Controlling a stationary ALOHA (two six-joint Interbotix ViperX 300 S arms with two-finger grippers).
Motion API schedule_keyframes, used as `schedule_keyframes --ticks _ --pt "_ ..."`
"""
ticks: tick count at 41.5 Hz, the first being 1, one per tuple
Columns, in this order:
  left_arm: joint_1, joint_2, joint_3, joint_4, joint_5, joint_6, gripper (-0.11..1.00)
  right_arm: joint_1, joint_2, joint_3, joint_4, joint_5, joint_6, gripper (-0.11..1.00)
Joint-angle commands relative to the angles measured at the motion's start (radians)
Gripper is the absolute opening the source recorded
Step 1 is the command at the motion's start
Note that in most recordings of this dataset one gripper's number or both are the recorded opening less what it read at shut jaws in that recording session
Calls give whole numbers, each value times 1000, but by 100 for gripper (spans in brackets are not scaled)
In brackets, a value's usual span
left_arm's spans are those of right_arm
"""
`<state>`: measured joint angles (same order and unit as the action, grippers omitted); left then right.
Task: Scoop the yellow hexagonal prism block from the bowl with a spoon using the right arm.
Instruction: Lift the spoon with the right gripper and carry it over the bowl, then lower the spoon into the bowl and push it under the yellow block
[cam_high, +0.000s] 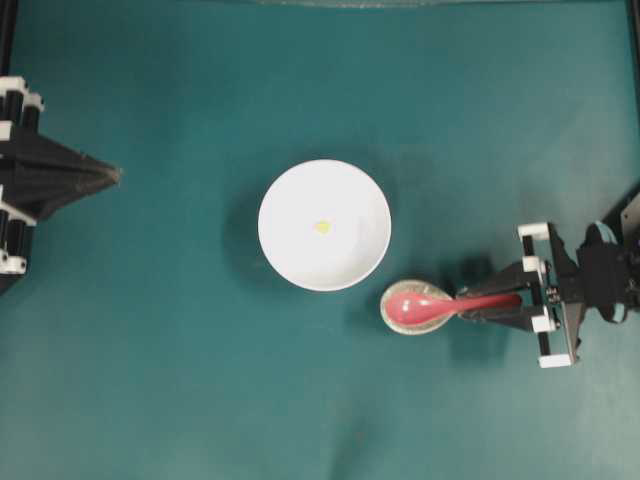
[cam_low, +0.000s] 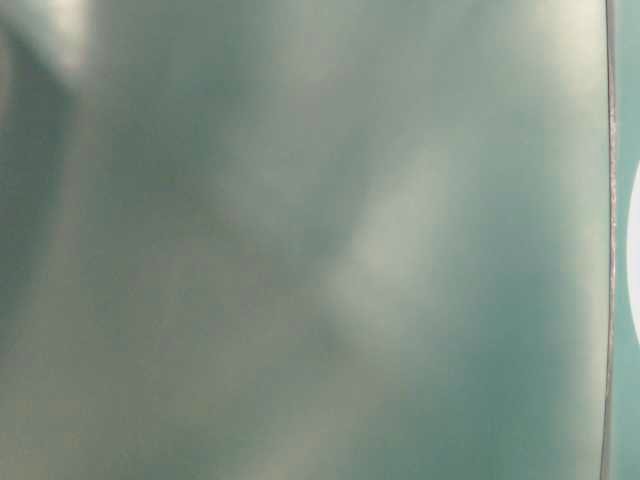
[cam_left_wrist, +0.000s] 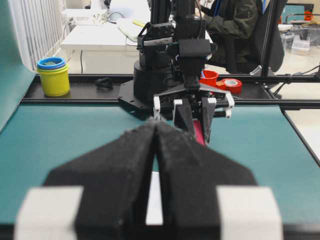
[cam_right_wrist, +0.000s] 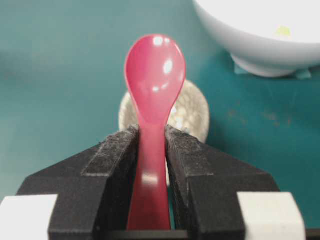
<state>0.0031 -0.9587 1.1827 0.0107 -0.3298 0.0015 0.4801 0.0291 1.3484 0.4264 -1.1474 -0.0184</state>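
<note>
One pink-red spoon (cam_right_wrist: 154, 85) between right pincer (cam_right_wrist: 151, 145) pads.

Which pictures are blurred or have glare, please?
Table-level view: an unfocused teal haze, nothing readable. Right wrist view: sharp, with bright glare spots on the spoon. Left wrist view: the near left hand is soft. Overhead view: slightly soft, the bowl washed out.
</note>
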Motion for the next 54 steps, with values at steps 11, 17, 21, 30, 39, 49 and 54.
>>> schedule_keyframes --ticks 11,17,21,30,39,49,54 --pt "2 9 -25 2 0 0 0 -114 -268 -46 0 313 -51 24" --pt "2 9 -25 2 0 0 0 -201 -371 -107 0 532 -106 24" --pt "2 9 -25 2 0 0 0 -276 -433 -167 -2 707 -147 24" --pt "2 9 -25 2 14 3 0 -449 -491 -336 -3 1091 -218 24" --pt "2 9 -25 2 48 8 0 -583 -449 -497 -18 1373 -233 24" --pt "2 9 -25 2 64 8 0 -646 -328 -647 -43 1601 -224 24" --pt "3 9 -25 2 66 8 0 -649 -268 -710 -63 1664 -221 24"
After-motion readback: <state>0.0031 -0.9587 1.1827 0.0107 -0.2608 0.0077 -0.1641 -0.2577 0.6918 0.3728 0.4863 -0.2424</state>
